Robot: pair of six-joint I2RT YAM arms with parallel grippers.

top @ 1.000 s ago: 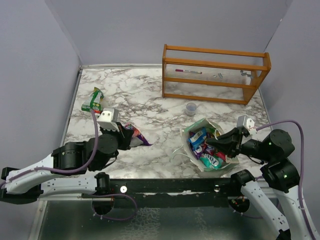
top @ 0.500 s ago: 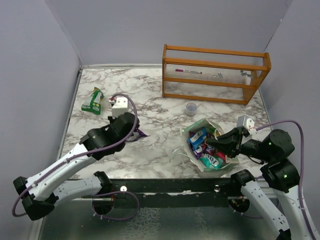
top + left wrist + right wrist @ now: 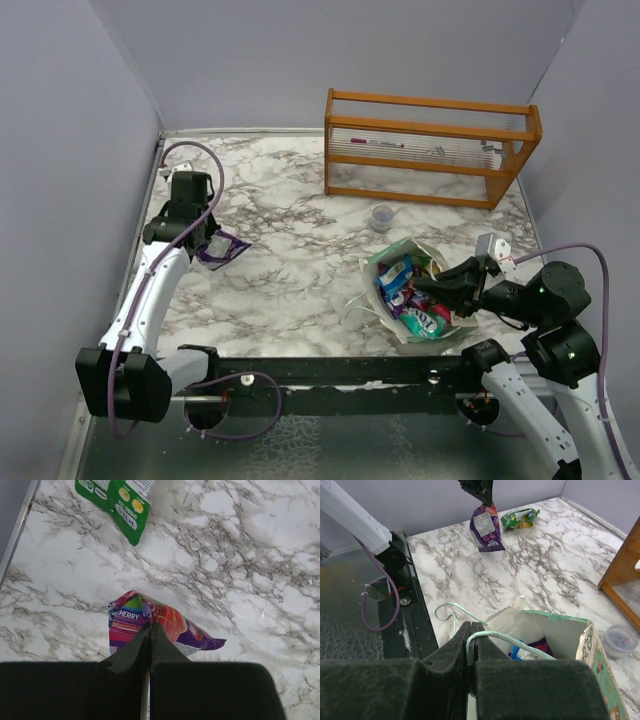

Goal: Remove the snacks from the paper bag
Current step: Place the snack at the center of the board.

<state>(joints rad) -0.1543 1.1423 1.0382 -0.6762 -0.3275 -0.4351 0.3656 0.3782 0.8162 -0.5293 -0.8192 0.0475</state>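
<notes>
Left claw (image 3: 150, 628) pinches a glossy purple packet (image 3: 172, 627); right claw (image 3: 470, 628) clamps the string handle (image 3: 492, 633) of the mint bag (image 3: 598, 666).

Purple pkt (image 3: 150, 625) hangs aloft nr flat green pkt (image 3: 120, 500) — mint bag (image 3: 600, 667) open, more snacks (image 3: 410, 295) inside.

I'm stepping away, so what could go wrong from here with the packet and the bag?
The left gripper pinches the purple packet only by its edge, so it might slip early. The right gripper holds just the thin string handle; a tug could tip the paper bag and spill snacks.
</notes>
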